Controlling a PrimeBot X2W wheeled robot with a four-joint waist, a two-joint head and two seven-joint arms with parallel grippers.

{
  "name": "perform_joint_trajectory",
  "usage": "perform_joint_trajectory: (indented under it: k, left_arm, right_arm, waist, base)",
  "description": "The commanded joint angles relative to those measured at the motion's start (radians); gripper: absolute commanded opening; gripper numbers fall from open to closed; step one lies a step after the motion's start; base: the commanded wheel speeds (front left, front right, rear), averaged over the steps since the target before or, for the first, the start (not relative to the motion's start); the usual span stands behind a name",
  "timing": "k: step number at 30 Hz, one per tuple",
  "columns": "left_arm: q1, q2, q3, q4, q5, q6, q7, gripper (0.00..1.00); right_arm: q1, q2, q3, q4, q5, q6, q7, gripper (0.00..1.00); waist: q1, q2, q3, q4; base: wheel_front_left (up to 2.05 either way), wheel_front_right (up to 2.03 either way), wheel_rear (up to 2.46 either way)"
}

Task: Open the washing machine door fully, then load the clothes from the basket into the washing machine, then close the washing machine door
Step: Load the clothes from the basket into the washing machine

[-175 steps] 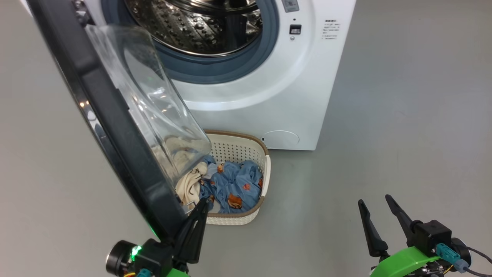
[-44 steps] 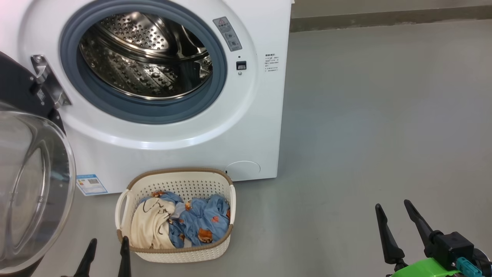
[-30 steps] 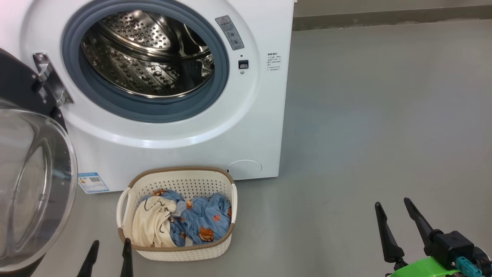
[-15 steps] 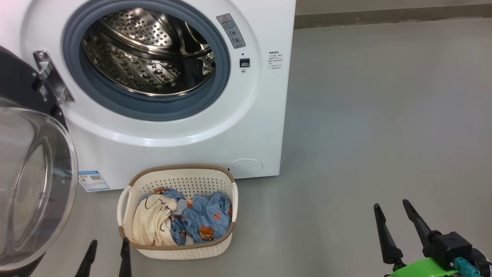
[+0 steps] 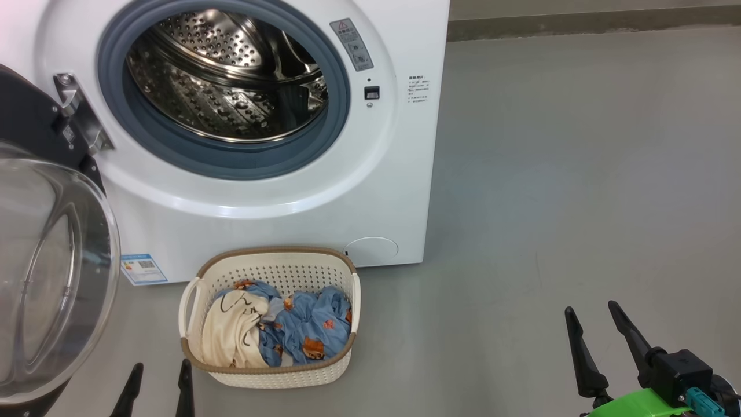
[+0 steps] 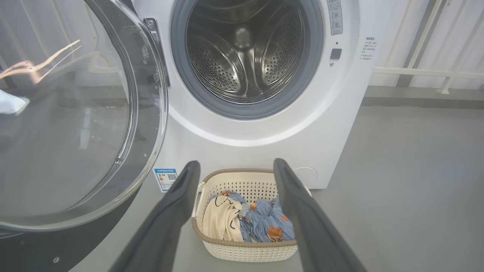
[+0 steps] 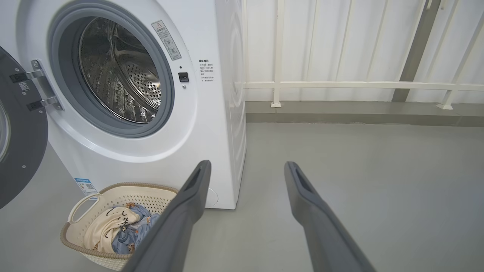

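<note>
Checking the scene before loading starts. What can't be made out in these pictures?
- Basket floor: head view, covered by the clothes.
- Warning label print on the washing machine: too small, all views.
- Washing machine door outer rim: cut by head view's left edge.
- Left claw base: below head view's bottom edge.

Seeing the large round door with glossy black rim and bulging glass window [image 5: 55, 278] now swung wide out to the left of the big white front-loading washing machine [image 5: 260, 217], no longer standing edge-on across the left of its drum opening. Exposing in full the small cream-white perforated plastic basket [image 5: 278, 271] and the cream and bear-printed blue clothes [image 5: 304, 330] inside, earlier half hidden behind that glass. Finding the dark two-fingered left gripper [image 5: 161, 366] off the door's near edge, hanging apart from it, close to the basket's near left corner.
</note>
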Motion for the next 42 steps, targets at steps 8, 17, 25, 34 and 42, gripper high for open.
perform_joint_trajectory:
  k: [8, 17, 25, 34, 42]
  left_arm:
    - [-0.038, 0.004, 0.039, -0.017, 0.014, -0.012, -0.006, 1.00]
    - [-0.044, 0.004, 0.045, 0.011, 0.000, -0.026, -0.006, 1.00]
    - [-0.049, 0.004, 0.056, 0.008, -0.002, -0.023, -0.006, 1.00]
    - [-0.054, 0.003, 0.065, 0.007, 0.002, -0.004, -0.006, 1.00]
    - [-0.048, 0.003, 0.056, 0.026, 0.001, -0.013, -0.006, 1.00]
  right_arm:
    - [-0.008, -0.003, 0.029, -0.011, -0.012, 0.002, -0.012, 1.00]
    - [-0.005, -0.003, 0.034, -0.005, -0.009, 0.002, -0.012, 1.00]
    - [-0.005, -0.003, 0.036, -0.005, -0.006, 0.002, -0.012, 1.00]
    - [-0.007, -0.002, 0.032, 0.002, 0.003, 0.002, -0.012, 1.00]
    - [-0.002, -0.001, 0.027, 0.010, 0.006, 0.002, -0.012, 1.00]
  waist:
    - [0.0000, 0.0000, -0.004, 0.000]
    - [0.0000, 0.0000, -0.005, 0.006]
    - [0.0000, 0.0000, 0.001, 0.011]
    - [0.0000, 0.0000, 0.009, 0.012]
    - [0.0000, 0.0000, 0.016, 0.014]
  base:
    - [0.00, 0.00, 0.00]
    - [0.66, -0.66, 0.00]
    - [1.75, -1.75, 0.00]
    - [1.49, -1.49, 0.00]
    - [0.33, -0.33, 0.00]
